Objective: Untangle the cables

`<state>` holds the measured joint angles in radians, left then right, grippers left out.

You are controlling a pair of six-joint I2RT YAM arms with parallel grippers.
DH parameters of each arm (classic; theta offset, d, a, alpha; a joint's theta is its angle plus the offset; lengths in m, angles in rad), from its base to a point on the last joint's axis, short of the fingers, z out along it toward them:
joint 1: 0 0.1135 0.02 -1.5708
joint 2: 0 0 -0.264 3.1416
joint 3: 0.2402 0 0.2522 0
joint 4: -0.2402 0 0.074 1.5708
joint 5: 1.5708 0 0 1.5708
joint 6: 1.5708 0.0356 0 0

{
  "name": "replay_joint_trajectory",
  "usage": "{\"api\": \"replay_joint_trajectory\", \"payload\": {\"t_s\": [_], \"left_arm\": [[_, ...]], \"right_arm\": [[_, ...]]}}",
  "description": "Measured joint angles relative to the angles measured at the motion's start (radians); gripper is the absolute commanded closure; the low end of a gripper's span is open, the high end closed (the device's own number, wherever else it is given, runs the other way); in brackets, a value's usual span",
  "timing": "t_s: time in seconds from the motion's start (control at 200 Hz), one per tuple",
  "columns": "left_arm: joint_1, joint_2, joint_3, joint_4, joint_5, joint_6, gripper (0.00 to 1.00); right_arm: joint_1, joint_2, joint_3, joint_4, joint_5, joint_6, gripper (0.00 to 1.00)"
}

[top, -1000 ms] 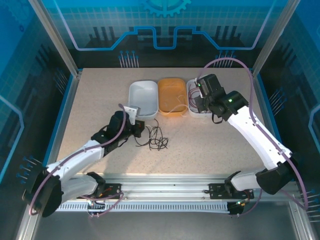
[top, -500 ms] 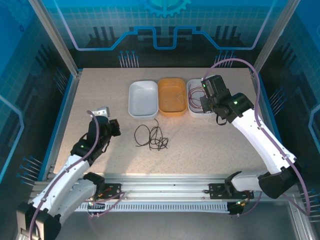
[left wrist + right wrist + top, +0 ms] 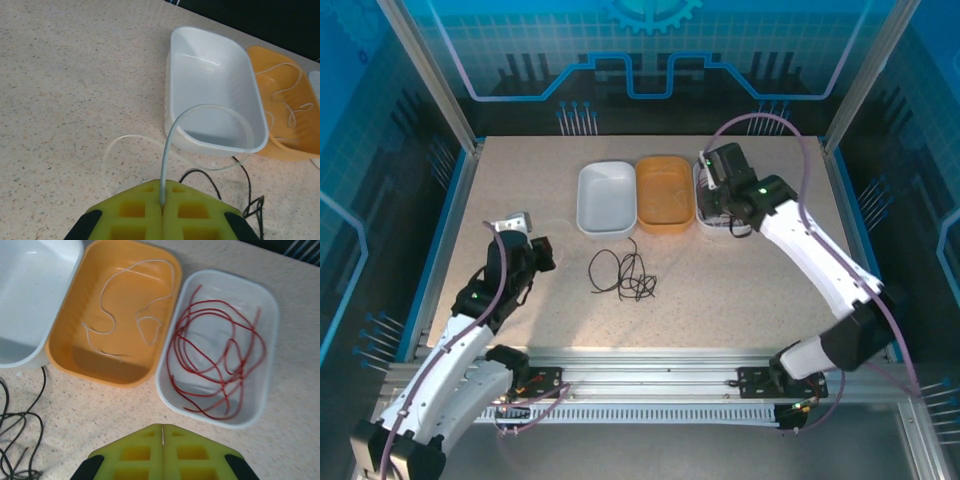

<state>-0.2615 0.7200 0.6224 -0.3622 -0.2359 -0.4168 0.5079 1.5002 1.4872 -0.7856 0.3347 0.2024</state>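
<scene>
Left gripper (image 3: 512,224) (image 3: 161,200) sits at the left of the table (image 3: 520,165), well apart from the bins. Its pads are pressed together, pinching a pale cable (image 3: 167,145). In the wrist view we see that cable rise from the pads and arch across the near side of the white bin (image 3: 607,195) (image 3: 215,95) (image 3: 30,270), with a low loop running by the bin's near wall. The white bin has nothing in it.

Black cable (image 3: 623,272) (image 3: 210,181) (image 3: 15,425) lies in a loose tangle on the table, near the white bin's near side and between the arms.

Orange bin (image 3: 664,192) (image 3: 260,65) (image 3: 125,290) touches the white bin on its right and holds another pale cable (image 3: 101,302), curled loosely.

Right bin (image 3: 698,200) (image 3: 270,305), white, is just beside the orange one and holds the red cable (image 3: 215,307) in several loops.

Right gripper (image 3: 718,200) (image 3: 162,432) hovers over the right bin's near edge. We see its pads pressed together with nothing between them.
</scene>
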Motion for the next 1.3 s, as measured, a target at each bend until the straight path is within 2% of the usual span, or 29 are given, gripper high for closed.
{"api": "replay_joint_trajectory", "payload": {"t_s": [0.325, 0.575, 0.675, 0.875, 1.076, 1.081, 1.101, 1.111, 1.116, 1.126, 1.301], "left_arm": [[0.0, -0.046, 0.016, 0.0, 0.077, 0.008, 1.0], [0.0, -0.055, 0.058, 0.0, 0.135, 0.031, 1.0], [0.0, -0.061, 0.062, 0.001, 0.156, 0.031, 1.0], [0.0, -0.062, 0.071, 0.0, 0.19, 0.031, 1.0], [0.0, -0.062, 0.098, 0.002, 0.216, 0.034, 1.0], [0.0, -0.062, 0.098, 0.002, 0.216, 0.034, 1.0], [0.0, -0.062, 0.099, 0.002, 0.219, 0.034, 1.0], [0.0, -0.062, 0.099, 0.002, 0.219, 0.034, 1.0], [0.0, -0.062, 0.099, 0.002, 0.219, 0.034, 1.0], [0.0, -0.062, 0.099, 0.002, 0.22, 0.034, 1.0], [0.0, -0.055, 0.099, 0.008, 0.241, 0.032, 1.0]], "right_arm": [[-0.004, 0.343, 0.263, 0.073, -0.11, -0.001, 1.0], [-0.012, 0.526, 0.415, 0.084, -0.166, 0.0, 1.0], [-0.025, 0.585, 0.452, 0.084, -0.192, 0.004, 0.96], [-0.062, 0.666, 0.497, 0.078, -0.235, 0.025, 0.58], [-0.086, 0.621, 0.42, 0.1, -0.239, 0.043, 0.44], [-0.086, 0.619, 0.417, 0.1, -0.238, 0.043, 0.43], [-0.087, 0.605, 0.401, 0.102, -0.238, 0.048, 0.27], [-0.088, 0.598, 0.391, 0.104, -0.239, 0.045, 0.1], [-0.089, 0.595, 0.388, 0.104, -0.238, 0.044, 0.05], [-0.089, 0.586, 0.379, 0.103, -0.238, 0.048, 0.01], [-0.09, 0.383, 0.183, 0.168, -0.227, 0.048, 0.0]]}}
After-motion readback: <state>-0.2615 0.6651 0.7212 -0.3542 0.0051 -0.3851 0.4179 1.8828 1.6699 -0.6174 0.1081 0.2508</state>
